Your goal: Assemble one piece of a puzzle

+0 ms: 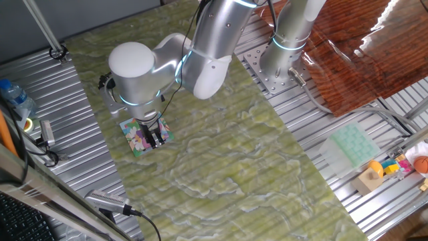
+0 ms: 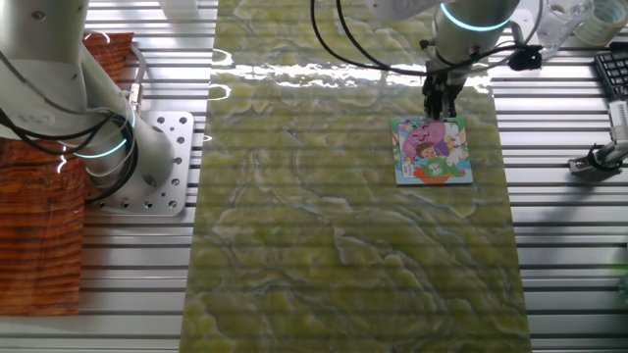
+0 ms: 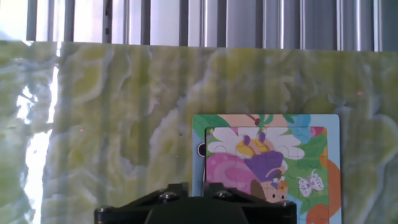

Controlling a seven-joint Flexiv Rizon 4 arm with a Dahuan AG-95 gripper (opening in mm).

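The puzzle (image 1: 146, 136) was laid flat on the green marbled mat (image 1: 234, 161), near one of its edges. The gripper (image 1: 156, 136) was held directly over the puzzle, with its 2 dark fingers (image 2: 441, 99) pointed down at the edge of the picture in the other fixed view. In the hand view, the puzzle (image 3: 267, 167) was seen just ahead of the gripper body and slightly to the right. The jaws were parted only a little. No piece could be seen between them, so nothing was held.
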